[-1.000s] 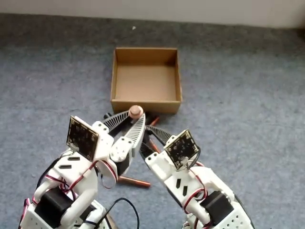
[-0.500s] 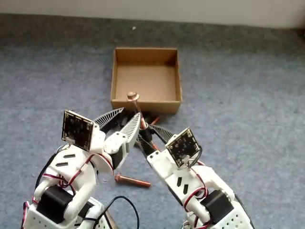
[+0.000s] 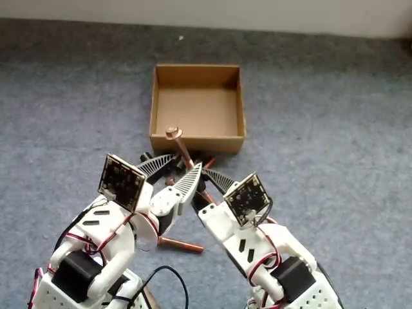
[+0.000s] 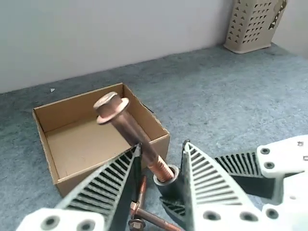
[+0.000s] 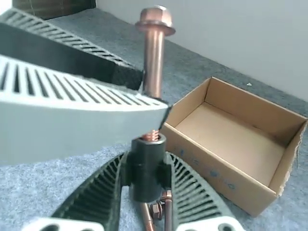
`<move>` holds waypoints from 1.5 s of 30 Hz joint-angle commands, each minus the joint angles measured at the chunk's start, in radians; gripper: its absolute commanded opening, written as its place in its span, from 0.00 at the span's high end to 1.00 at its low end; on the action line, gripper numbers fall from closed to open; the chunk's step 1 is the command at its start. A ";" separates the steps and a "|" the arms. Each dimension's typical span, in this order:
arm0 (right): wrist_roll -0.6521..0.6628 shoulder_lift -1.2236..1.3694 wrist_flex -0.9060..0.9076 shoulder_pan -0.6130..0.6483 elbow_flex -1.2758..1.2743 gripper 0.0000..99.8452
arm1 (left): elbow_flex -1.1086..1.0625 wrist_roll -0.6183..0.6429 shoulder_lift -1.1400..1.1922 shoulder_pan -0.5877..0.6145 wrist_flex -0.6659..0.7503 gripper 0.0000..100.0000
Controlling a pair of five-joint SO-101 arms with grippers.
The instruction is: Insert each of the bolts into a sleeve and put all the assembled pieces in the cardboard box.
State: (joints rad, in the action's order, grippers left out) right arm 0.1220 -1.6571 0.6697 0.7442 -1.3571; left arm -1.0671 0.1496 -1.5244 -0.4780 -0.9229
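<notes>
Right gripper [image 5: 147, 162] pinches black sleeve [image 5: 144, 175], copper bolt [image 4: 129, 131] tip seated inside; left gripper [image 4: 161, 144] spread around bolt; cardboard box [image 3: 196, 111] floor bare

Grey carpet [image 3: 335, 129] under me, open cardboard box [image 3: 219, 143] on it upper centre of high view, one loose bolt [image 3: 181, 244] lying flat lower centre, more bolts [image 4: 142, 192] just before box, beige basket [image 4: 252, 24] far off

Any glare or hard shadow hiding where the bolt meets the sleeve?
Left wrist view: soft even light, no glare; the bolt plainly enters the sleeve. Right wrist view: no glare either, but a finger of the left gripper crosses the bolt's shaft just above the sleeve. High view: even light, no glare on the box.
</notes>
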 commanded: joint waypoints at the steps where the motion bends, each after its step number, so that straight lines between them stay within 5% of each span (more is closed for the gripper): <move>1: 0.003 -0.104 -0.024 -0.035 0.025 0.99 | 0.010 -0.017 -0.001 0.001 -0.003 0.84; 39: -0.002 -0.166 -0.059 -0.039 0.166 0.99 | 0.122 -0.015 -0.002 0.130 -0.097 0.84; 45: -0.002 -0.166 -0.007 0.024 0.166 0.99 | 0.038 0.051 -0.001 0.229 0.077 0.84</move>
State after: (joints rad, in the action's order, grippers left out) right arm 0.1220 -1.8044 0.6575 0.7242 -1.2528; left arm -0.9889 0.1435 -1.5290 -0.3199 -0.9843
